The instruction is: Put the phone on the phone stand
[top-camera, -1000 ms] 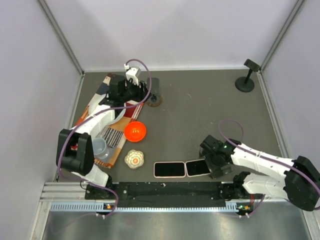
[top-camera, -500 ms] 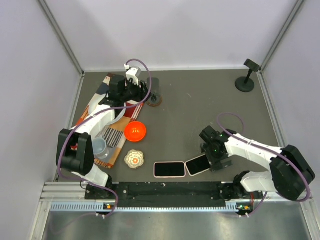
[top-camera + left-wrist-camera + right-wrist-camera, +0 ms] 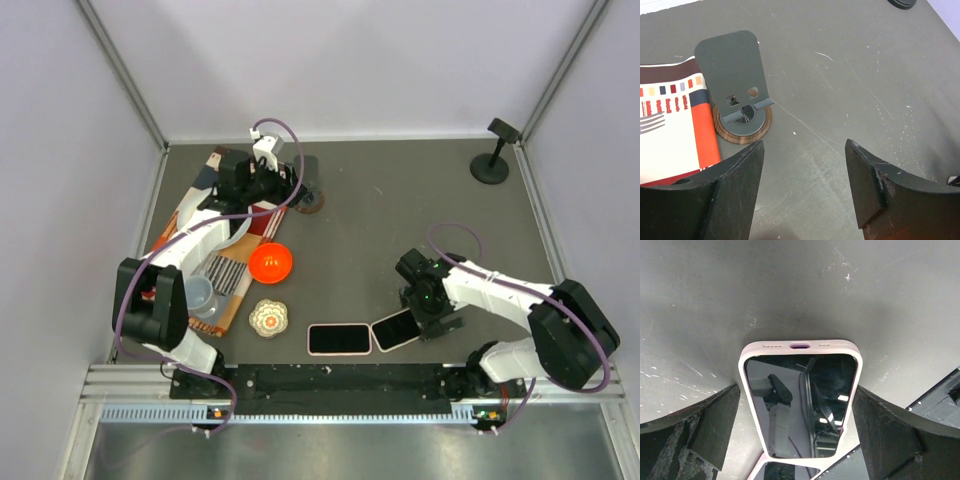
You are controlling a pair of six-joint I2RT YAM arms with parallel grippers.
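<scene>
The right wrist view gives detail the overhead view lacks: the phone (image 3: pixel 801 400) has a glossy black screen, rounded corners and a pale pink case. It lies flat on the scuffed grey table (image 3: pixel 790 290), flanked by the parted fingers of the right gripper (image 3: pixel 800 437). The left wrist view shows the phone stand (image 3: pixel 735 75), a flat grey plate on a round wooden base, ahead of the left gripper (image 3: pixel 805 185), its fingers spread wide.

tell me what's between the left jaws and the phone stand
Just bare table up to the phone stand, shown in the left wrist view; the mat lies aside.
</scene>
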